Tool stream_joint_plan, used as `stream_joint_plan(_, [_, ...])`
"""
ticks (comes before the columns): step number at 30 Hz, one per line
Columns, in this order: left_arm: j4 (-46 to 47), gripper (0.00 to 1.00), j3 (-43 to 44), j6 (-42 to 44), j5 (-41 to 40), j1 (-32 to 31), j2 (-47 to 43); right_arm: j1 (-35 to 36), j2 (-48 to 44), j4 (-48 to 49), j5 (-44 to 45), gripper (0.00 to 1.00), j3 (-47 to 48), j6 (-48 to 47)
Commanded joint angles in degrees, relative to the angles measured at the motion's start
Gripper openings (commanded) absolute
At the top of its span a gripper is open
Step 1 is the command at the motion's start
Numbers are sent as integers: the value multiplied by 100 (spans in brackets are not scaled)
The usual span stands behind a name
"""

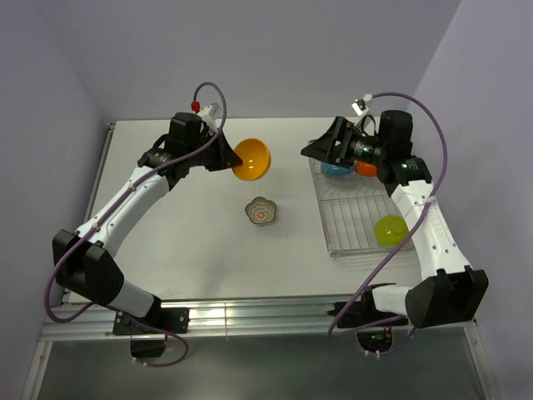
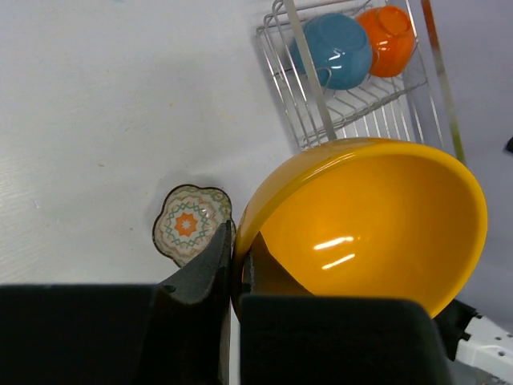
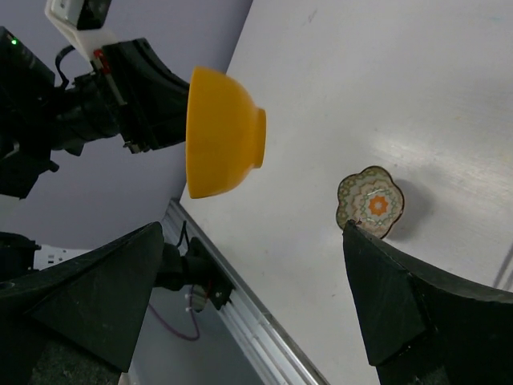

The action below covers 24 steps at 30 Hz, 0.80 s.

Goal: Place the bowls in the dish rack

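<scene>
Orange bowl [image 2: 377,216] is gripped at rim by left pincer [image 2: 236,242]; right pincer [image 3: 255,233] is spread wide. Slippage is risked in transit.

blue bowl [image 1: 336,170] half hidden, dish rack [image 2: 361,104] cropped

The rack [image 1: 354,221] is sitting on the table's [image 1: 191,250] right side. At its far end a left bowl [image 1: 335,169] and a right bowl [image 1: 365,168] are lying side by side, and a near bowl [image 1: 391,230] is resting in its near right corner. A small dish [image 1: 261,211] is sitting left of the rack. Behind the dish, the left gripper [image 1: 230,158] is holding a lifted bowl [image 1: 251,159] above the table.
</scene>
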Motion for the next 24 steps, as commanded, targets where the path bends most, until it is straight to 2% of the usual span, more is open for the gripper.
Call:
stream_joint_plan(1, [530, 0, 76, -505, -44, 14, -86, 319, 152, 231, 222, 100, 204, 228])
stream_joint_plan(10, [610, 0, -21, -620, -97, 14, -103, 1198, 714, 336, 740, 100, 678, 650])
stream_joint_plan(24, [724, 0, -20, -664, 438, 23, -77, 1945, 1400, 468, 661, 100, 863, 738])
